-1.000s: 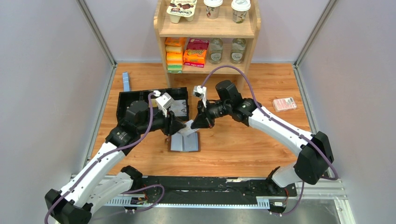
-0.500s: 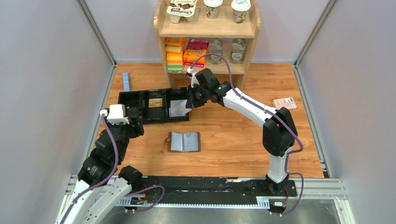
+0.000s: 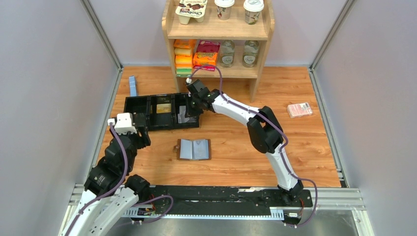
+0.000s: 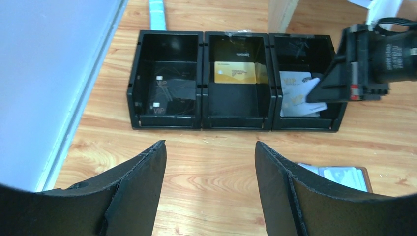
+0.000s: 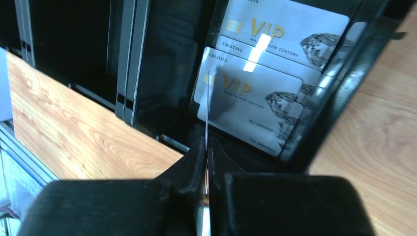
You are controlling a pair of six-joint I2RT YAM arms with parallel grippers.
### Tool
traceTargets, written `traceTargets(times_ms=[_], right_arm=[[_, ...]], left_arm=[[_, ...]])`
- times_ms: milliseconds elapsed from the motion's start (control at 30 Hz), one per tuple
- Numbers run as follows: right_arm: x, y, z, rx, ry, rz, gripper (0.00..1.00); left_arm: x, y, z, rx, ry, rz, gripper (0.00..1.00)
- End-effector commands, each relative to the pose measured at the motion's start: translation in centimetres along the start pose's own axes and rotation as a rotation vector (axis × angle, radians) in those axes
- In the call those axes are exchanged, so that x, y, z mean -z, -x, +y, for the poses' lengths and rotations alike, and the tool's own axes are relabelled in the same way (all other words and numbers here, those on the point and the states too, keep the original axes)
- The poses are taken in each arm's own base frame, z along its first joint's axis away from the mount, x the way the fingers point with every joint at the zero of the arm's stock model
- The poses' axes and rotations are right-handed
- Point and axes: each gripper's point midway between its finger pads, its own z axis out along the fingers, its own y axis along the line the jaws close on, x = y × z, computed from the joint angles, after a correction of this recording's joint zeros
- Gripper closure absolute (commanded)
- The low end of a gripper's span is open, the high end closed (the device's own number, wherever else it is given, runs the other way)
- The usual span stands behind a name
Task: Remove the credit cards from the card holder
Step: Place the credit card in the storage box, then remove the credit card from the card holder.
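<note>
While our right gripper (image 5: pixel 206 147) pinches one credit card (image 5: pixel 207 105) edge-on over the right compartment of the tray (image 4: pixel 236 124), our left gripper (image 4: pixel 209 147) hangs wide apart. We see the card holder (image 3: pixel 194 149) lying open at the tray's 5 o'clock.

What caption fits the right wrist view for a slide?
Right gripper pinches a credit card edge-on over the black tray compartment holding silver VIP cards.

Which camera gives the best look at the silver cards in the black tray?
Right wrist: the silver cards sit close up in the black tray's end compartment, VIP print readable. Left wrist shows them small, partly behind the right gripper; the top view shows only a pale patch.
</note>
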Motion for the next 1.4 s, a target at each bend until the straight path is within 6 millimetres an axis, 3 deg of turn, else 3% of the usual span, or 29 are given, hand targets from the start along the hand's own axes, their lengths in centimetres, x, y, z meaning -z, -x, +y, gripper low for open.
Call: traceTargets(times_ms=[0,133,233,467,600,833,967,1167,1367], right_arm=[[-0.6,2.1,1.6,-0.060,0.010,-0.066,0.91],[1.2,2.8,1.4,-0.007,-0.034,-0.081,0.77],[4.2,3.6,1.0,0.038,-0.068,-0.130,0.60],[11.9,2.1,1.5,0.068,-0.022,-0.200,0.41],[13.4,-0.9,0.0,0.091,-0.019,-0.188,0.35],[13.0,-7.0,-1.8,0.079,-0.013,-0.113,0.32],[11.8,-9.6,-1.4,0.089,-0.034,-0.082,0.34],[9.7,-12.5,0.2,0.075,-0.065,-0.062,0.38],[8.2,-14.9,0.2,0.069,-0.086,0.006,0.44]], left_arm=[[-0.2,0.1,-2.0,0.045,-0.081,0.032,0.27],[-0.5,-0.9,-4.6,0.096,-0.177,0.107,0.27],[-0.8,-1.5,-7.7,0.128,-0.294,0.179,0.34],[-2.3,-4.4,-12.6,0.203,-0.403,0.374,0.37],[-3.3,-7.6,-13.7,0.222,-0.387,0.485,0.39],[-4.5,-12.1,-14.4,0.163,-0.344,0.653,0.39],[-4.7,-14.0,-15.5,0.179,-0.380,0.704,0.39],[-5.2,-17.0,-12.4,0.108,-0.224,0.739,0.42],[-5.0,-18.8,-12.3,0.135,-0.227,0.753,0.52]])
